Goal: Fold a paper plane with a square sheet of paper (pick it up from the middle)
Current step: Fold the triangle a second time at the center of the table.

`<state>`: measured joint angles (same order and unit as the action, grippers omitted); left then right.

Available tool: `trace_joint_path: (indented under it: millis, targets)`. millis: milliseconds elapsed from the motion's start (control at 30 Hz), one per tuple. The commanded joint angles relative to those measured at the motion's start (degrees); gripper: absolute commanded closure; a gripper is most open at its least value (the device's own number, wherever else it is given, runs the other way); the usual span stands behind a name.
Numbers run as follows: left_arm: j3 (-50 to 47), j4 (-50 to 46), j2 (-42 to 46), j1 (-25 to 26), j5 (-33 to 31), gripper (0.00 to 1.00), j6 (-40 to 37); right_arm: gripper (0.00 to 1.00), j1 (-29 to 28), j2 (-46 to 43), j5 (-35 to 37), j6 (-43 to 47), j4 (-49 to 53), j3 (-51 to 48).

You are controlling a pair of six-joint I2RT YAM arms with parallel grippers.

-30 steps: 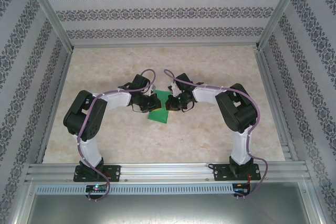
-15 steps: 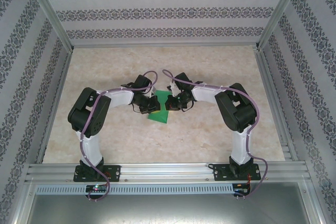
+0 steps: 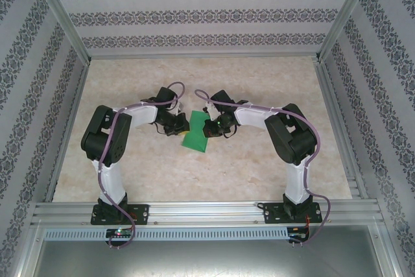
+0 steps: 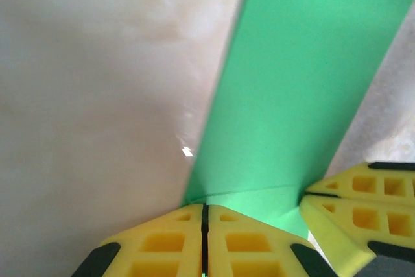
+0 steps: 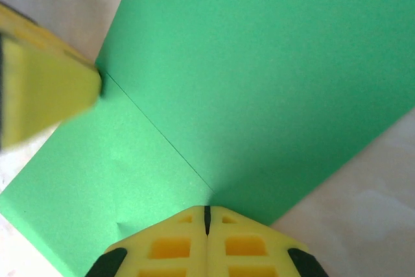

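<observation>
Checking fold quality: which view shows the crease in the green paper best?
Right wrist: the crease runs sharp across the green paper. Left wrist catches a short fold line at the paper's near end; top external shows the paper small, crease unreadable.

We see a pale marbled worktop (image 3: 259,89) enclosed by walls (image 3: 201,14) papered in grey floral stripes, framed in aluminium rails (image 3: 207,215).
</observation>
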<state>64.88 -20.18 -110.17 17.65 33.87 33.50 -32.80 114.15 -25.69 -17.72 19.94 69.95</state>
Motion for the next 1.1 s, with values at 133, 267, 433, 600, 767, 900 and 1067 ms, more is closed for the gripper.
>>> trace_joint_path:
  millis: [133,267,433,600,767,900,1067]
  targets:
    - [-1.7,1.1,3.4,-3.9,0.5,0.89,-1.1,1.0,0.3,3.1,9.4,3.2,10.8,-2.6]
    - [-3.7,4.5,8.1,-2.7,3.9,0.89,-1.0,1.0,0.2,3.1,7.9,5.3,10.4,-1.5]
    - [-5.5,7.3,8.0,0.8,6.4,0.89,0.5,1.0,0.2,3.4,4.8,11.7,9.5,1.5]
    - [-4.7,7.9,4.4,2.7,6.9,0.9,1.1,1.0,0.3,4.8,-2.1,18.2,10.3,5.4]
    - [-3.4,8.2,1.4,3.5,5.9,0.91,2.0,1.0,1.3,5.6,-2.8,19.3,11.3,6.9]
    - [-3.0,8.2,-0.3,3.6,5.0,0.93,2.2,1.0,2.0,4.2,-4.3,17.7,9.2,5.4]
    - [-3.0,6.2,-1.6,3.8,2.2,0.95,1.9,1.0,2.0,2.1,-4.9,15.2,7.3,4.4]
